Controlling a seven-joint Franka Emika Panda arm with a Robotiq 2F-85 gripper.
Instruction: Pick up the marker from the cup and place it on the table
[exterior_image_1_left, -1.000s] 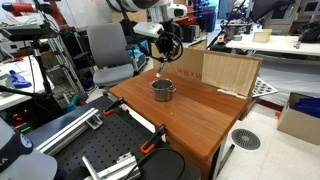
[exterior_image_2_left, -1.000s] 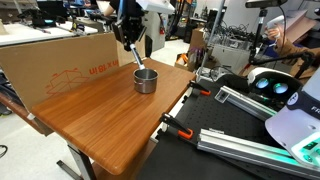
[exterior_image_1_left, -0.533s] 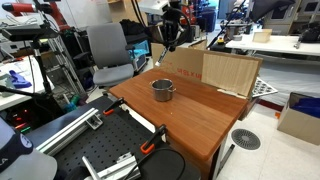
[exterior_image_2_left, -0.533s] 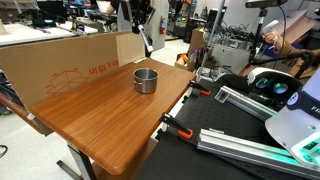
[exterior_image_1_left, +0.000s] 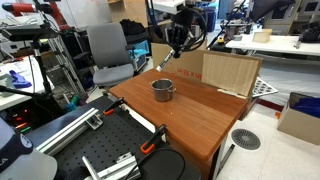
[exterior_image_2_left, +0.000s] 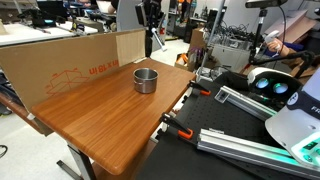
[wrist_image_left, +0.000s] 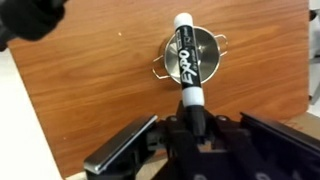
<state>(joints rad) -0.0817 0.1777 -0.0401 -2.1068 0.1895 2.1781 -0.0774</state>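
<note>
My gripper (wrist_image_left: 192, 125) is shut on the black marker (wrist_image_left: 186, 58), which has a black label band and a white end. The marker hangs from the gripper high above the table in both exterior views (exterior_image_1_left: 168, 58) (exterior_image_2_left: 149, 45). The shiny grey metal cup (exterior_image_1_left: 163, 90) (exterior_image_2_left: 146, 80) stands empty on the reddish-brown wooden table (exterior_image_1_left: 200, 115) (exterior_image_2_left: 100, 110). In the wrist view the cup (wrist_image_left: 212, 60) lies straight below the marker, on the table (wrist_image_left: 80, 80). The gripper (exterior_image_1_left: 180, 38) (exterior_image_2_left: 150, 20) is well clear of the cup.
A cardboard box (exterior_image_1_left: 230, 70) (exterior_image_2_left: 60, 60) stands along the table's far edge. A grey office chair (exterior_image_1_left: 108, 50) is behind the table. A black perforated bench with clamps (exterior_image_1_left: 110, 150) (exterior_image_2_left: 235, 135) borders the table's near side.
The gripper has risen with the marker in it, from just over the cup to high above the table. The marker is out of the cup. The cup has not moved.
</note>
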